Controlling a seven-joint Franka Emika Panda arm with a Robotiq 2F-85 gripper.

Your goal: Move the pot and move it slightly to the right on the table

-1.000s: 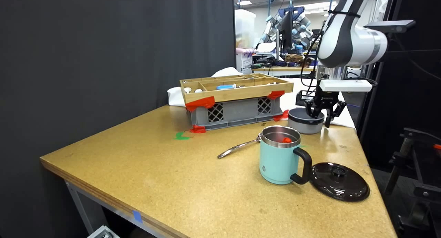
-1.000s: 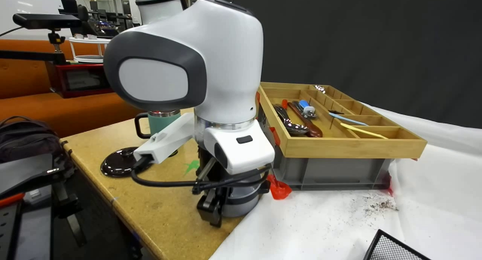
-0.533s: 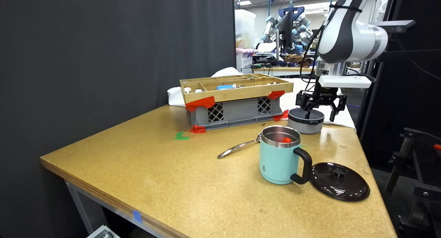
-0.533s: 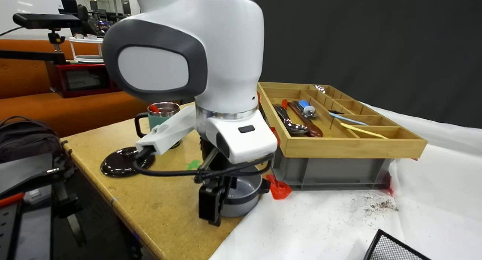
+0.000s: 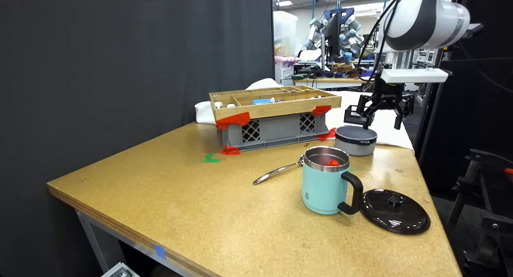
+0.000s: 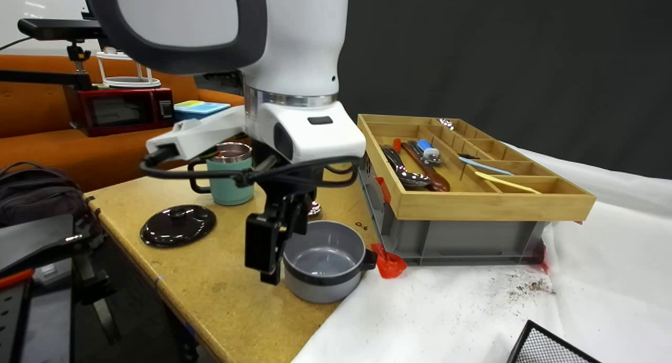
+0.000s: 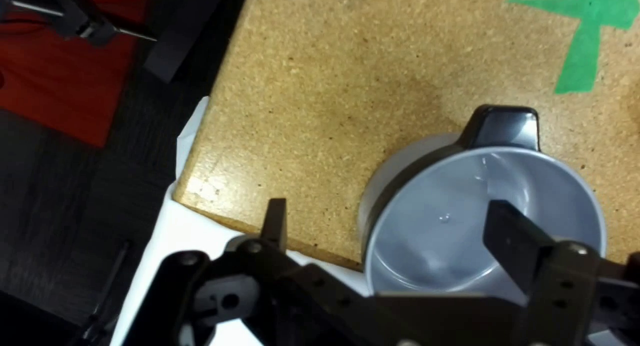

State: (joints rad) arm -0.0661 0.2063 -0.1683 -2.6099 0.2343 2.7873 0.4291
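As the black gripper (image 5: pixel 381 126) hangs, its jaws parted, over the far right of a tan board table (image 5: pixel 180 197), a squat grey pot (image 5: pixel 356 149) stands upright on that table, just below, in an exterior view. Nearer and slightly to the left, a mint-green mug (image 5: pixel 322 191) holds a red item (image 5: pixel 333 163), while a glossy dark lid (image 5: pixel 394 215) lies just beside the mug, toward the table's right edge. A shiny metal utensil (image 5: pixel 276 172) lies left of the mug, its far end partly hidden behind it. Left of the pot, a divided wooden tray (image 5: pixel 276 109) rests on a grey crate (image 5: pixel 272 131), with red tape (image 5: pixel 233 120) at the corners. In an exterior view that takes in a red microwave (image 6: pixel 121 112) and a dark backpack (image 6: pixel 39 200) at left, the pot stands on the near part of the table, right beside the edge of a white sheet (image 6: pixel 420 310). The gripper hangs at the pot's left, the crate stands to the right, and the lid and mug are farther off to the left; assorted utensils (image 6: pixel 437 180) lie in the tray. In the wrist view, the fingers (image 7: pixel 274 223) are spread wide: the right one reaches over the pot's mouth, the left one over the table outside its wall. Whether the right fingertip dips below the rim cannot be told. A black side handle (image 7: pixel 502 128) juts from the pot's far side, and a green tape marker (image 7: pixel 587 40) is stuck to the table at the far right.
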